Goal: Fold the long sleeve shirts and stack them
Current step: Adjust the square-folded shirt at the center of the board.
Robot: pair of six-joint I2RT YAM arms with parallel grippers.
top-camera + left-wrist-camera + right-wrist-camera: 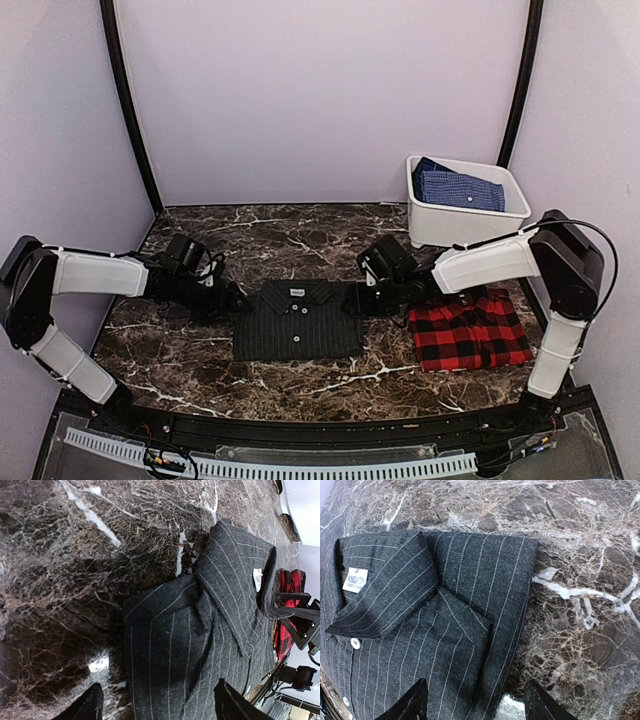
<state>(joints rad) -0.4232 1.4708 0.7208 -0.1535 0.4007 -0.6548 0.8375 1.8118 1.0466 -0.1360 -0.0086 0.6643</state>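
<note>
Two folded shirts lie on the marble table: the pinstriped shirt at centre, the plaid shirt to its right. The left gripper and right gripper flank the pinstriped shirt's side edges, jaws spread, grasping nothing.

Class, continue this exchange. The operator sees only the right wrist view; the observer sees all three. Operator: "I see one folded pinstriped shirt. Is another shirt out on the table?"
Observer: Yes, a red-and-black plaid shirt lies folded to the right of the pinstriped shirt, apart from it.
Operator: Where is the other arm?
Observer: The left gripper is at the pinstriped shirt's left shoulder, jaws open.
Operator: Anything farther back?
Observer: A white bin at the far right holds a folded blue shirt.
</note>
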